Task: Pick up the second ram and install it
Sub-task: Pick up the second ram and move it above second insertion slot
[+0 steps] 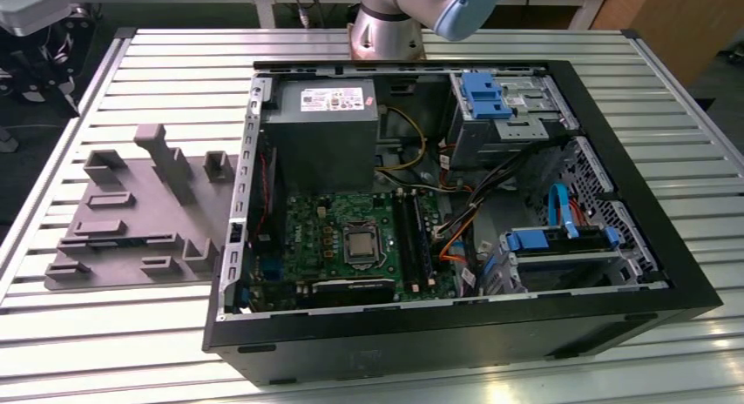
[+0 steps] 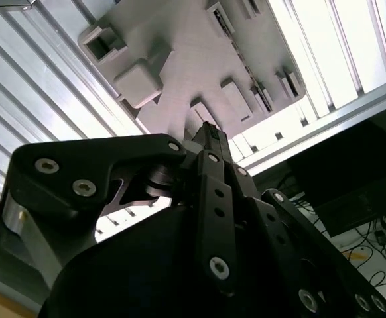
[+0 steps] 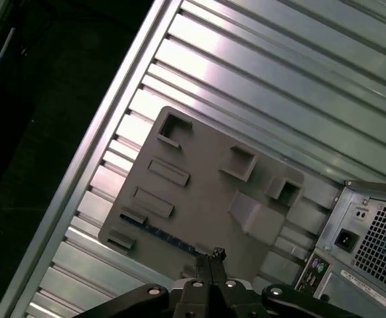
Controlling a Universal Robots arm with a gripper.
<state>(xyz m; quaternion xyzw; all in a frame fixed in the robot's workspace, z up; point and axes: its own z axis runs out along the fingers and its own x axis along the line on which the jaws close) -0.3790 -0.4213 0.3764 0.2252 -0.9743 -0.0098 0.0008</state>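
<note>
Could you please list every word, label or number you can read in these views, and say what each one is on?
None is legible.
Power supply label: print too small to read.
Label strip on the computer case's rear panel in the first wrist view: blurred.
Motherboard markings: too small.
Gray fixture and the ram lying on it: no print visible.

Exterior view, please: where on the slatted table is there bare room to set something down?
The table is bare beyond the grey fixture, toward the far edge, and in front of it at the exterior view's lower left. The open computer case is crowded with cables and drive bays.
</note>
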